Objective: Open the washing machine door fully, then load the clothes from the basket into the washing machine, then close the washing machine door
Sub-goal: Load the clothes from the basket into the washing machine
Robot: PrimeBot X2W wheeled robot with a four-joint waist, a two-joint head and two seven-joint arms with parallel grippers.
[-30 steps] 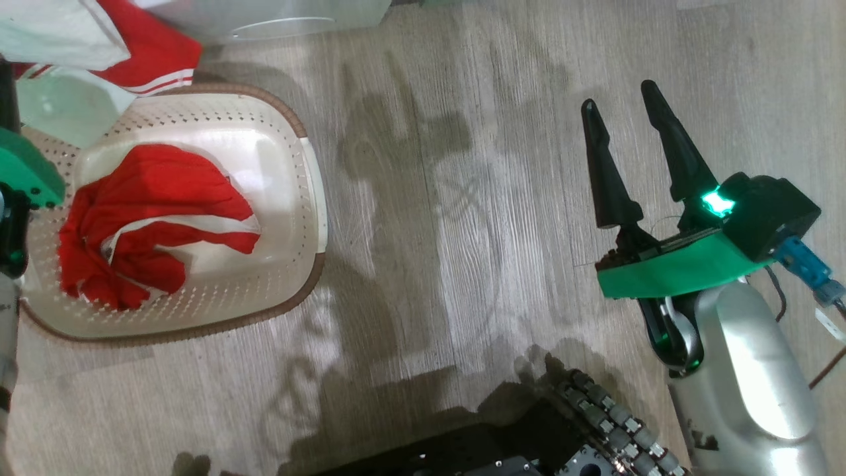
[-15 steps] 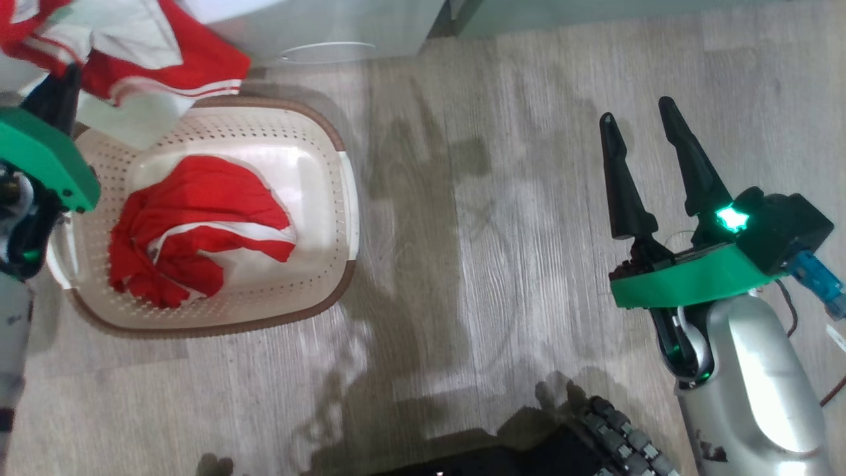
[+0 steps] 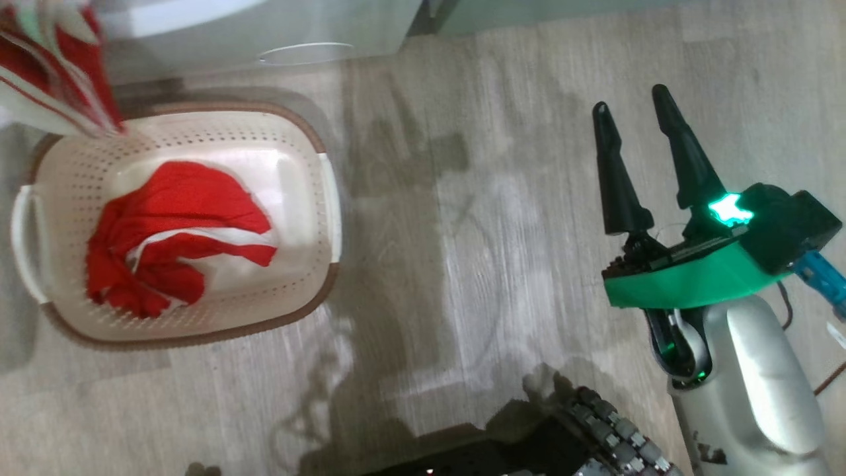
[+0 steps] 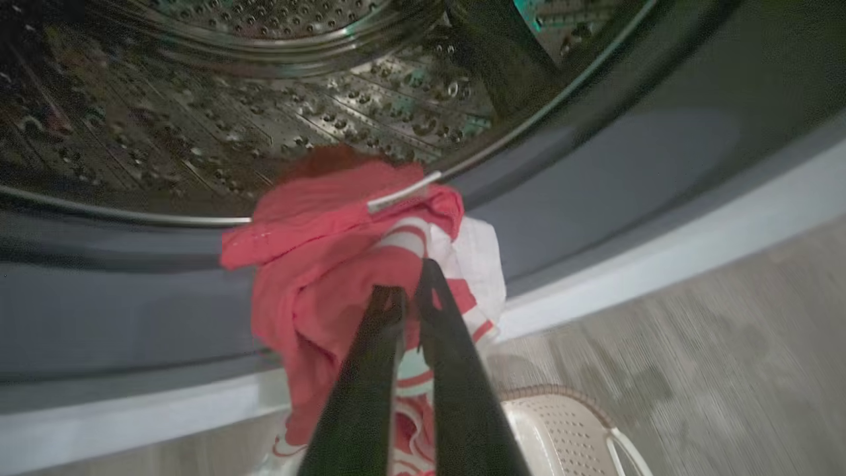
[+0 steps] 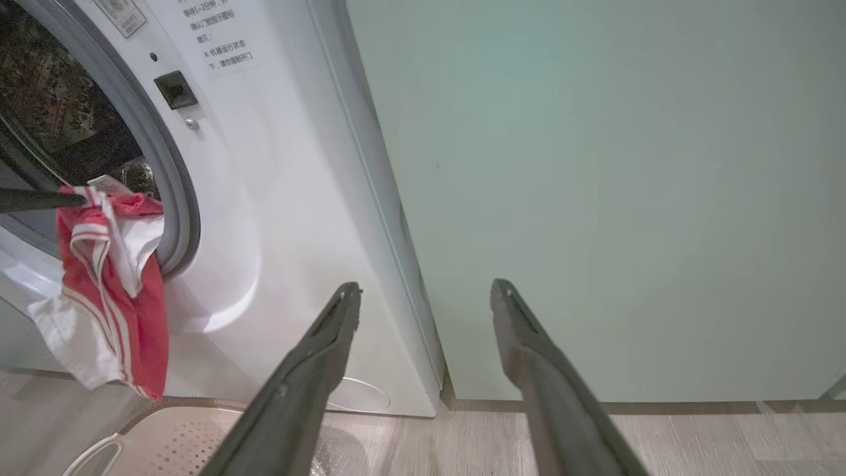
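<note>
My left gripper (image 4: 410,285) is shut on a red garment with white stripes (image 4: 330,264), held at the mouth of the washing machine (image 5: 264,198), over the grey seal (image 4: 595,185) and just before the steel drum (image 4: 264,99). The same garment (image 5: 99,277) hangs down the machine's front and blurs at the head view's top left (image 3: 59,73). More red clothes (image 3: 172,244) lie in the cream basket (image 3: 310,198) on the floor below. My right gripper (image 3: 630,100) is open and empty, well right of the basket. The washing machine door is out of view.
A pale green cabinet (image 5: 595,198) stands right of the machine. A round cap (image 5: 357,395) sits low on the machine's front. Grey wood floor (image 3: 462,231) lies between the basket and my right arm. My dark base (image 3: 529,449) is at the bottom.
My left gripper has risen out of the head view, carrying the striped garment up to the machine's mouth. The head camera has shifted a little. The right gripper is unchanged.
</note>
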